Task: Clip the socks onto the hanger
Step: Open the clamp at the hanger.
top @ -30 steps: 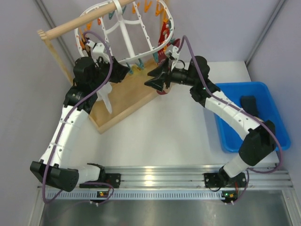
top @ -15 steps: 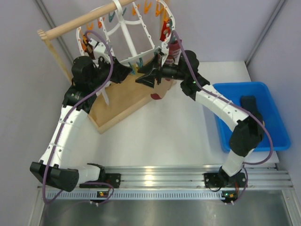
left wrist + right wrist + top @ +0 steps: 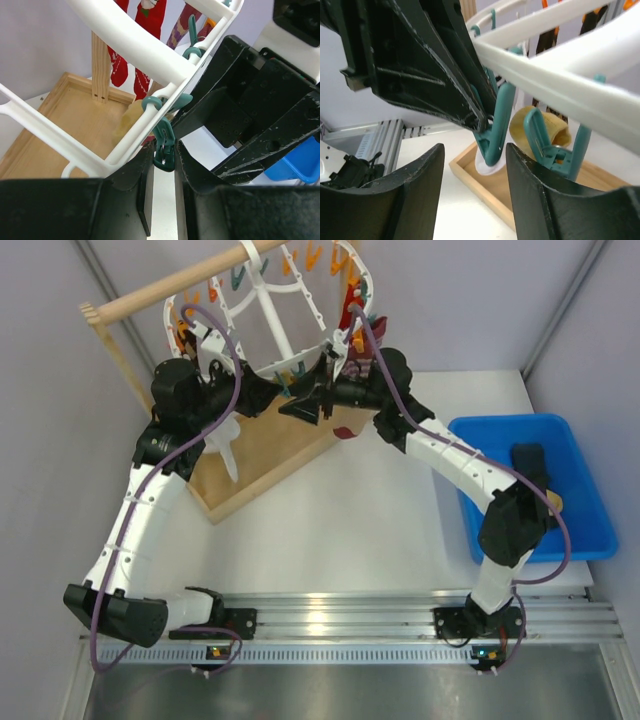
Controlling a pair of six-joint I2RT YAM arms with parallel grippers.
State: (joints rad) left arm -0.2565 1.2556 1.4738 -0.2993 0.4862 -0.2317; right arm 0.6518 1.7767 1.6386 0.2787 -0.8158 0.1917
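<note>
1. Two grippers now meet beneath the near rim of the hanger (image 3: 262, 310), upper centre of the overhead frame. Over the last second the right gripper (image 3: 475, 155) has swung leftward to face the left gripper (image 3: 163, 160).
2. Left gripper: fingers pressed against the teal clip (image 3: 162, 137), seemingly squeezing it.
3. Right gripper: fingers spread, nothing between them, with that clip just ahead.
4. Judgement: the clipping step is at hand, but no sock is being presented.
5. Hanger: tilted, long axis running left to right across the frame.
6. Clip: hangs lengthwise downward from the rim.
7. Tan sock (image 3: 555, 132): behind the neighbouring clip.
8. Red socks (image 3: 150, 15): already hung.
</note>
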